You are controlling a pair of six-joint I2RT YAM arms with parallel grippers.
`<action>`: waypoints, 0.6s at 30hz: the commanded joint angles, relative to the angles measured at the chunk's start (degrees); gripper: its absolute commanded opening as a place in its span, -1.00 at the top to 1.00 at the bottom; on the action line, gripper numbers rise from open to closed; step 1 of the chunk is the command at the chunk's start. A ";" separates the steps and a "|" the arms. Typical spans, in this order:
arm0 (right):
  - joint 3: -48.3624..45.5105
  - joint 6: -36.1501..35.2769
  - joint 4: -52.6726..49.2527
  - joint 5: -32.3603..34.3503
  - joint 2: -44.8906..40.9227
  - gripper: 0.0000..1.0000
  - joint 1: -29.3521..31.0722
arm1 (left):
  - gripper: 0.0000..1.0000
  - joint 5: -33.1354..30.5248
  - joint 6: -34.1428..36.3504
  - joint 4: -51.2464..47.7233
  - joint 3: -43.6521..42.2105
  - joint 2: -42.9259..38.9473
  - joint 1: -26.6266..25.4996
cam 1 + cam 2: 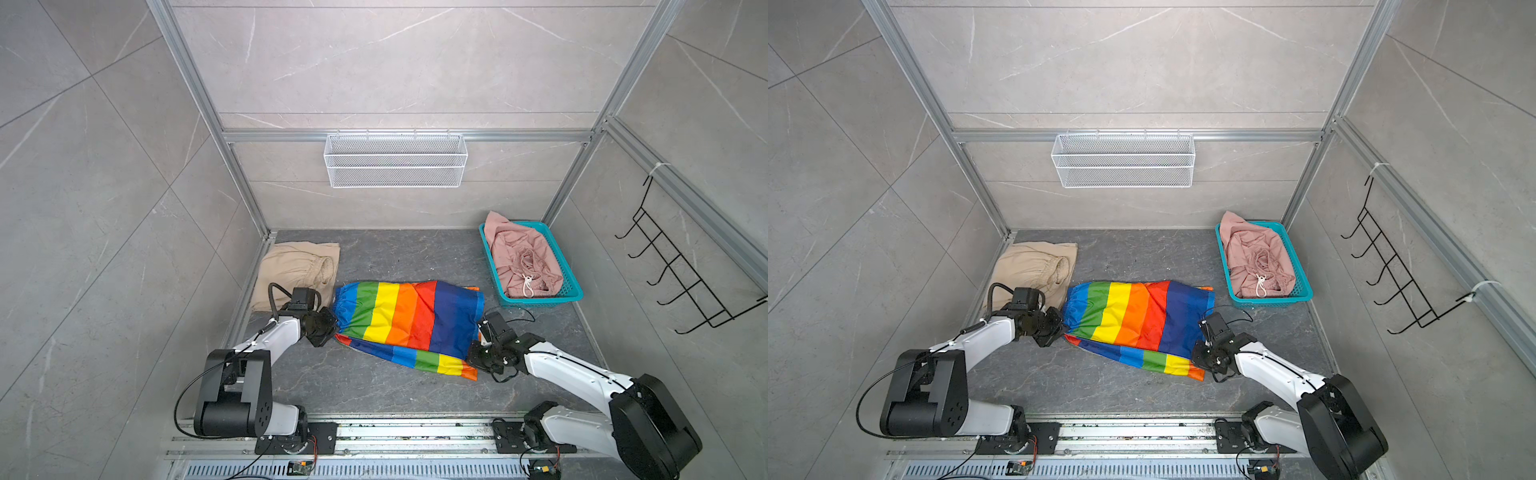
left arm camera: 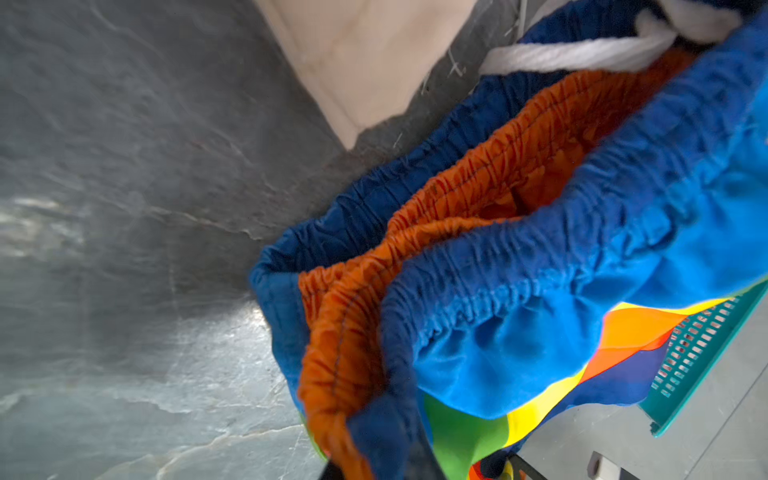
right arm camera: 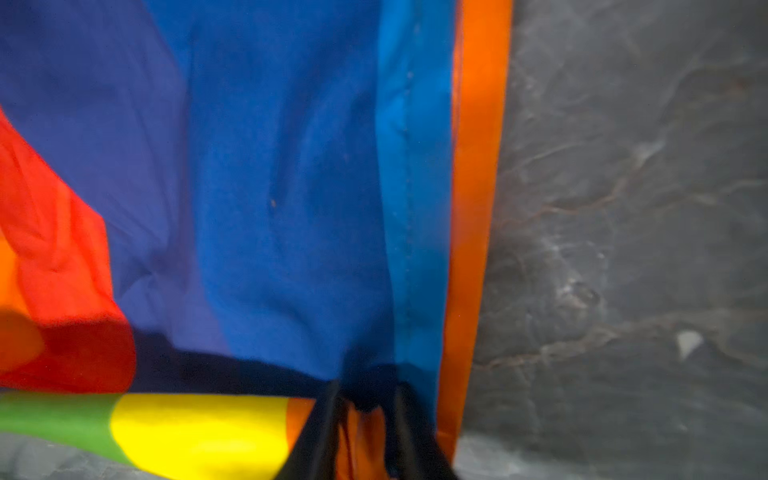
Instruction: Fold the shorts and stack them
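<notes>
The rainbow-striped shorts (image 1: 409, 318) (image 1: 1140, 318) lie folded in the middle of the dark floor, waistband to the left. My left gripper (image 1: 332, 328) (image 2: 374, 465) is shut on the gathered blue and orange waistband (image 2: 478, 257), at its near corner. My right gripper (image 1: 474, 344) (image 3: 365, 432) is at the shorts' right hem, fingers (image 3: 322, 432) parted, with a bunch of orange cloth still between them. The beige shorts (image 1: 297, 266) (image 1: 1034, 266) lie folded at the back left. The dusty pink shorts (image 1: 519, 257) (image 1: 1254, 257) sit crumpled in the teal basket (image 1: 540, 300).
The teal basket (image 1: 1273, 301) stands at the back right, close to the rainbow shorts' right end. A white wire basket (image 1: 395, 160) hangs on the back rail. A black hook rack (image 1: 681, 270) is on the right wall. Aluminium frame posts edge the floor.
</notes>
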 commanded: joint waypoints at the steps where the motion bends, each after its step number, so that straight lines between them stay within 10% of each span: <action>1: 1.56 -0.23 -4.90 1.72 -3.93 0.04 0.27 | 0.56 -3.89 3.69 -3.10 4.09 0.00 0.45; 12: 11.95 -0.40 -9.62 -4.90 -10.33 -0.79 0.41 | 0.03 -12.56 9.73 -15.09 14.88 -6.50 0.49; 18: 7.68 5.56 1.72 -9.06 -3.49 -0.90 5.58 | -0.89 -3.07 5.20 -13.93 15.87 -8.11 -0.01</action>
